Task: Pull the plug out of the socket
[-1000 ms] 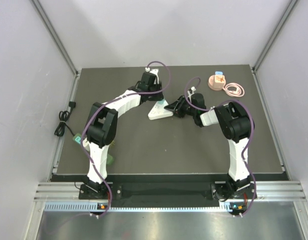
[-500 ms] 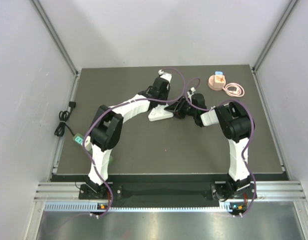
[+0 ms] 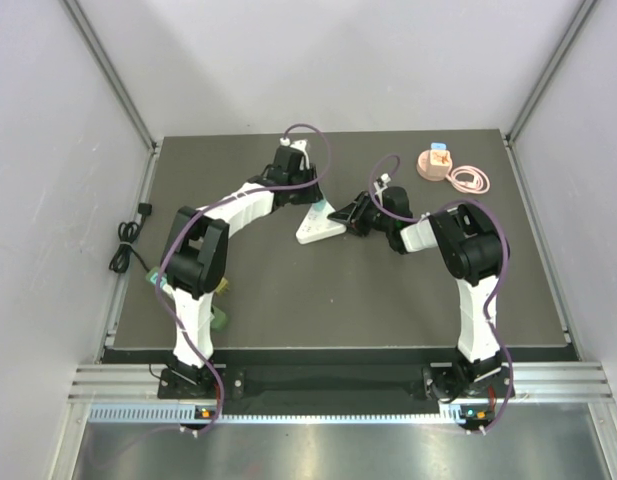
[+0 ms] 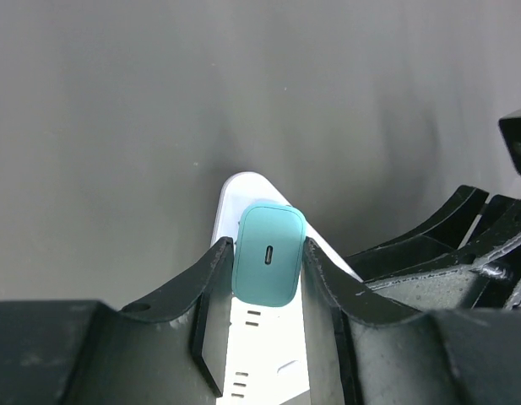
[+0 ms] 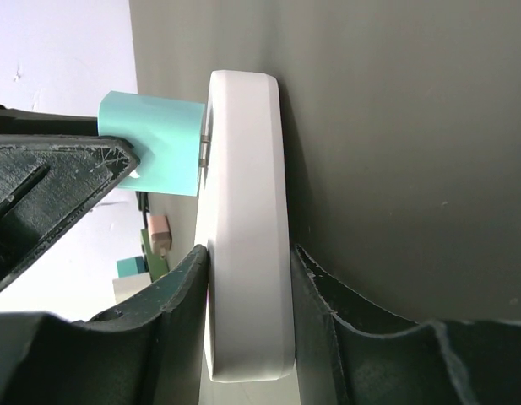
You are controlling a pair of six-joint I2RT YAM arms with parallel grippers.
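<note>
Plug (image 4: 268, 253): teal charger block, seated near the rounded end of the white socket strip (image 4: 245, 192), mid-table toward the far side. Its outer face w/ the small port looks straight at the left wrist cam.

In the right wrist view the plug (image 5: 159, 143) stands square off the strip's (image 5: 243, 211) broad face. A thin gap shows at the joint w/ metal pins just visible. Judged partly drawn, not yet free.

Left gripper (image 4: 268, 251): clamped on the plug, one finger on each side face.

Right gripper (image 5: 247, 253): clamped on the strip across its thickness, one finger on the socket face and one on the back. With a finger behind it, that end is prob. off the mat; cannot confirm.

Key relation: plug axis runs perpendicular to the strip's long axis and in line w/ the left fingers. The pull should go straight back along that line, away from the socket face, w/ the right arm bracing. Any sideways lean risks binding the pins.

Top view: strip (image 3: 318, 226) lies between the two arms, w/ the left gripper (image 3: 310, 200) at its far-left end and the right gripper (image 3: 344, 214) at its right end. Both are on the job; the left has the plug.

Containers: none identified. A pink round item (image 3: 433, 162) w/ a coiled pink cable (image 3: 469, 180) just beside it sits at the far right, well apart. Cannot tell if it holds anything.
</note>
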